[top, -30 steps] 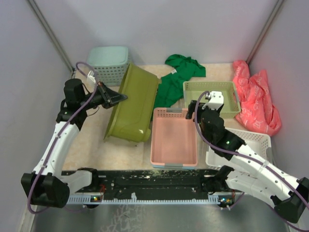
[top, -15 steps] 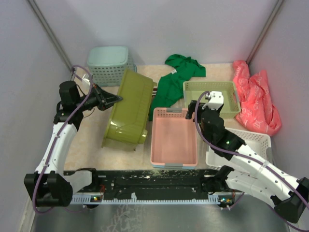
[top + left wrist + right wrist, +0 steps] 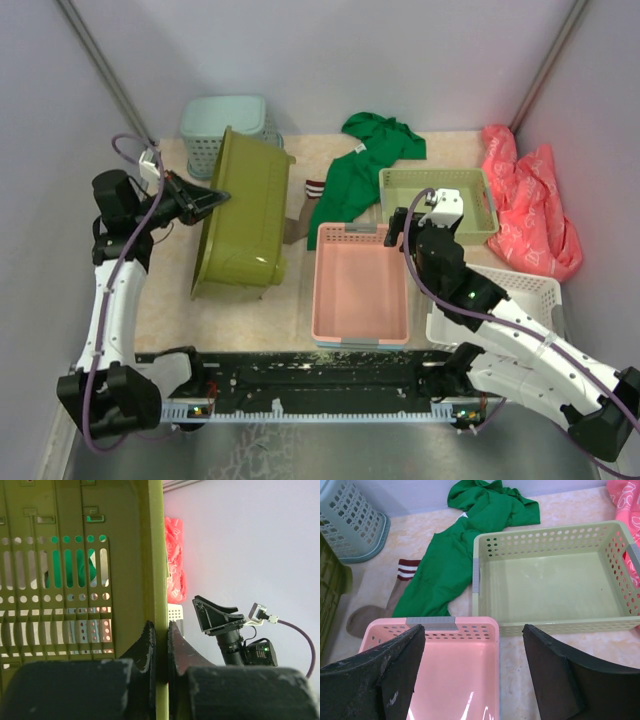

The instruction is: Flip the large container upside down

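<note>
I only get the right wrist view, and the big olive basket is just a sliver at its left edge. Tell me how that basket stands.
Observer: The large container stands tilted up on one long edge, not yet upside down.
Operator: Report the left hand.
Observer: The left hand is shut on the container's rim, one finger on each side of it.
Operator: Name whatever lies right of the pink tray.
Observer: A white basket, partly under the right arm.
</note>
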